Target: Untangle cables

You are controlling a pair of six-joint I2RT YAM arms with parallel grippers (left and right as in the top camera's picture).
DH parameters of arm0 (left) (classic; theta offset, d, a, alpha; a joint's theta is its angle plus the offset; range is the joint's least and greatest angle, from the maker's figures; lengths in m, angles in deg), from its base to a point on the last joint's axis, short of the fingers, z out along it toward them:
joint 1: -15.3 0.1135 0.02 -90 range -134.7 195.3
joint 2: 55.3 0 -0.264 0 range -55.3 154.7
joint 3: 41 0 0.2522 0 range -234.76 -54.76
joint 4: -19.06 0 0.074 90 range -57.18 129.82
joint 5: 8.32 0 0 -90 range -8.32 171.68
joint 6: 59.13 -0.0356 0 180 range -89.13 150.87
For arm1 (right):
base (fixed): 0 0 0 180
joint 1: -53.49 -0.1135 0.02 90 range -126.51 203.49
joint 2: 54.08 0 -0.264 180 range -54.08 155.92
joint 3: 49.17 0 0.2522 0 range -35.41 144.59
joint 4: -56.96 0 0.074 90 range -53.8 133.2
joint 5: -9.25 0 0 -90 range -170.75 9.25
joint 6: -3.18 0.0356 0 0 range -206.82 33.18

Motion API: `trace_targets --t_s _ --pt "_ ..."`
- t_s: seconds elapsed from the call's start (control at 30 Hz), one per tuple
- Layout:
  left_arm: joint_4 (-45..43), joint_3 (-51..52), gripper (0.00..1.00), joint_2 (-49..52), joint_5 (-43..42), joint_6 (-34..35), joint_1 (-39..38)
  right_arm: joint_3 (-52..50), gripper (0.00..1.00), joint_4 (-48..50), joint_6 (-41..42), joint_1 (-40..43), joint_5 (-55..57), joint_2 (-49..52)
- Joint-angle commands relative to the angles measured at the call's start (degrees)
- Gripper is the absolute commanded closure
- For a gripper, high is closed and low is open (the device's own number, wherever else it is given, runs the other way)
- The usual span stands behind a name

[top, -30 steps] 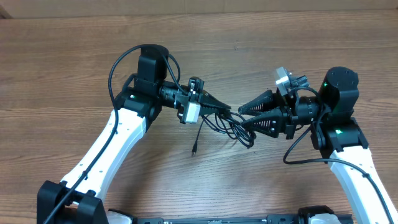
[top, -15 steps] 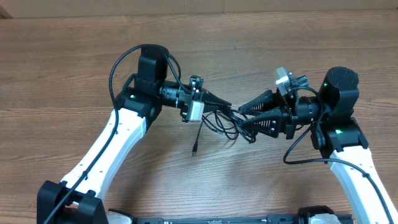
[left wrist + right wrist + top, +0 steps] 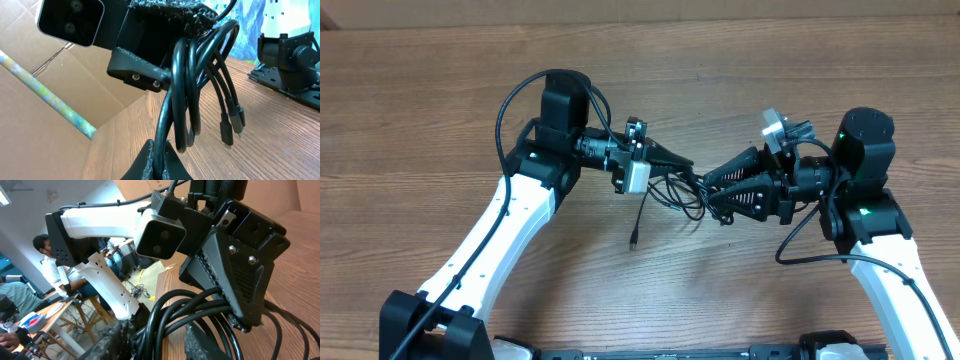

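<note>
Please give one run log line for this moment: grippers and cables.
left gripper: shut on cables | right gripper: jaws around cables, grip unclear | cables: bunched between grippers, one end trailing loose

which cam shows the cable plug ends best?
Left wrist: several plug ends hang close-up below the bunched cables. Overhead shows only one tiny plug end dangling; right wrist shows cable loops, no plugs.

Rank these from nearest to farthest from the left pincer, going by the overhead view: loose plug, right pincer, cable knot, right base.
1. cable knot: a strand is pinched in the left pincer itself.
2. right pincer: just to its right, at the knot's other side.
3. loose plug: on a strand trailing back toward the robot.
4. right base: far off, at the near right edge.
</note>
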Motion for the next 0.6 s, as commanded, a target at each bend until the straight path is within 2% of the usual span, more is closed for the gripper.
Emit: trace_targets --t_s 0.0,0.1,0.17,0.27,0.3,0.33,0.57 --pt "-0.6 -0.7 0.96 0.0 -0.1 0.5 -0.3 -0.8 0.66 -0.3 -0.2 -0.4 -1.9 0.3" --pt "-0.8 -0.7 0.96 0.0 0.3 0.5 -0.3 -0.8 0.68 -0.3 -0.2 -1.5 -1.9 0.3" --pt "-0.9 -0.7 0.96 0.0 0.3 0.5 -0.3 -0.8 0.78 -0.3 -0.2 -2.6 -1.9 0.3" --pt "-0.9 -0.7 0.96 0.0 0.2 0.5 -0.3 -0.8 0.88 -0.2 -0.2 -3.6 -1.9 0.3" --pt "-0.9 -0.7 0.96 0.0 0.2 0.5 -0.3 -0.8 0.94 -0.2 -0.2 -3.7 -1.9 0.3" --pt "-0.8 -0.7 0.96 0.0 0.2 0.5 -0.3 -0.8 0.96 -0.2 -0.2 -3.7 -1.8 0.3" --pt "-0.8 -0.7 0.95 0.0 0.2 3.1 -0.3 -0.8 0.96 0.0 -0.4 -3.7 -1.6 0.3"
